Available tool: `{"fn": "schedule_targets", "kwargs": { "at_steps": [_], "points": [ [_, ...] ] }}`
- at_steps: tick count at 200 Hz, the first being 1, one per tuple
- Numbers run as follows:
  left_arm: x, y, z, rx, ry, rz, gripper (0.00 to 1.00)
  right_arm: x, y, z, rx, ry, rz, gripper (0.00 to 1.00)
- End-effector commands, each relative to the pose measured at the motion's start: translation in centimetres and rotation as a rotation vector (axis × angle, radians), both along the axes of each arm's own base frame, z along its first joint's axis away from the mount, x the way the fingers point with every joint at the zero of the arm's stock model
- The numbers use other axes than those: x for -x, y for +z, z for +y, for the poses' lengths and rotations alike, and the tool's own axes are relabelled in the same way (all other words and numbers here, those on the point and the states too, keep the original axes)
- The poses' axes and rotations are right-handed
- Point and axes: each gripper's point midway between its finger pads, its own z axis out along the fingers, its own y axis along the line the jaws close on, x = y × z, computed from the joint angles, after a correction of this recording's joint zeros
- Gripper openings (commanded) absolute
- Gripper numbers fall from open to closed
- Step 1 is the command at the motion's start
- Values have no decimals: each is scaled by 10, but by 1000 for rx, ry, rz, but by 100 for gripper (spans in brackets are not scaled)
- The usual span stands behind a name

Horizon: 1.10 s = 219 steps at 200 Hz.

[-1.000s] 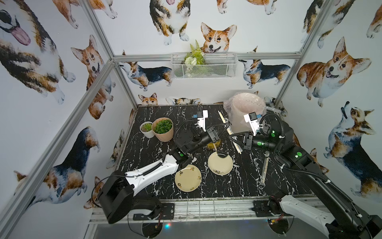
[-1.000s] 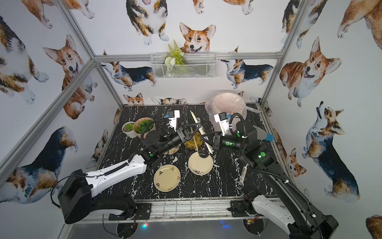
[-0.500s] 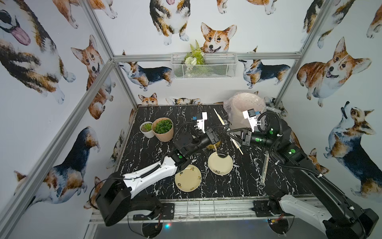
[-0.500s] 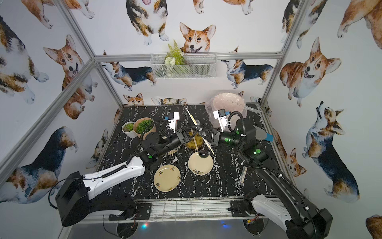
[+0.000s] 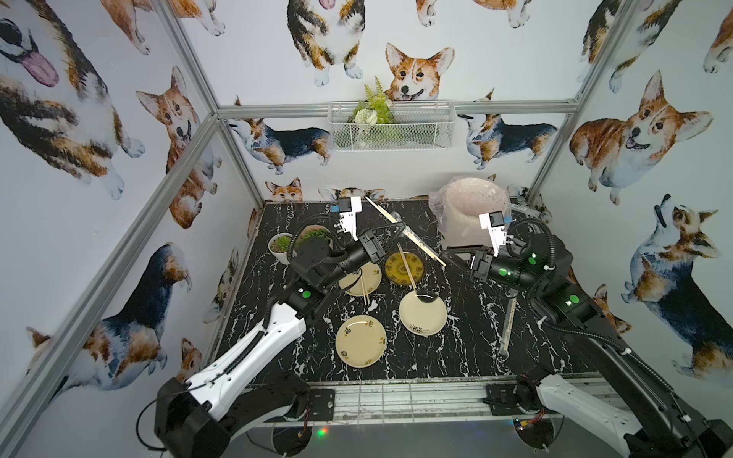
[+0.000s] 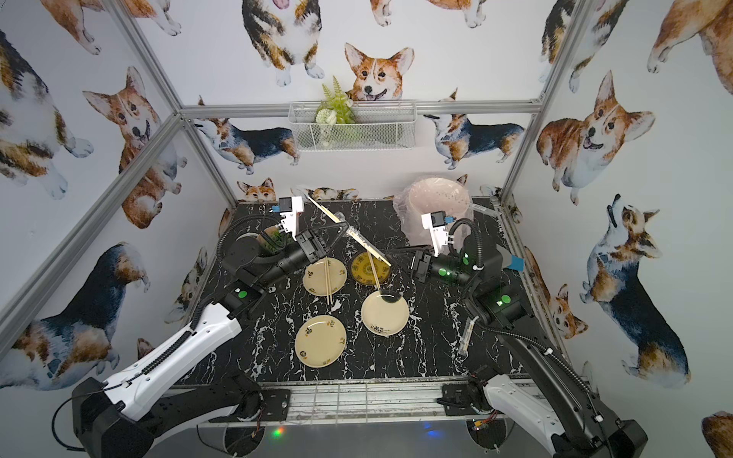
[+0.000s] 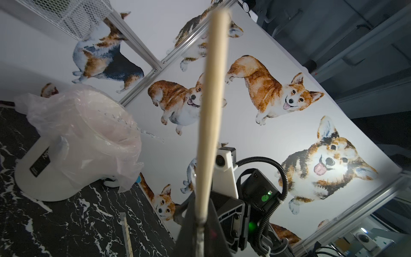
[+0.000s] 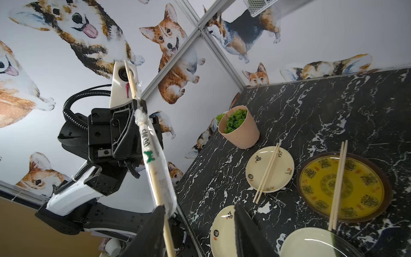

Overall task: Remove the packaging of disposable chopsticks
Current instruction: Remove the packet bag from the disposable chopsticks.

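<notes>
Left claw (image 5: 401, 229) clamps chopsticks (image 5: 380, 211) midair, right claw (image 8: 199, 205) parted beside sleeve (image 8: 155, 160) end

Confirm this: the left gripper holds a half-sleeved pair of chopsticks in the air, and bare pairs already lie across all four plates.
Wrong only on the plates. Both top views show two: a bare pair across the pale back plate, a second bare pair across the yellow plate; the nearest plate has none. The left gripper does hold the half-sleeved pair in the air.
</notes>
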Motion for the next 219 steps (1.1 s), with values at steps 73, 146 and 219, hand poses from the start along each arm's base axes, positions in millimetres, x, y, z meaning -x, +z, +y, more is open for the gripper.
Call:
{"fn": "schedule_targets", "kwargs": {
  "at_steps": [73,146,219],
  "points": [
    [27,34,0,-123,-108,-145,0,51,-21,26,75,296,-129,0],
    [31,37,-3,-110,-138,-156,0,56,-7,41,19,372,-140,0],
    [29,34,-2,-119,-123,-152,0,61,-3,43,-3,402,-139,0]
  ]
}}
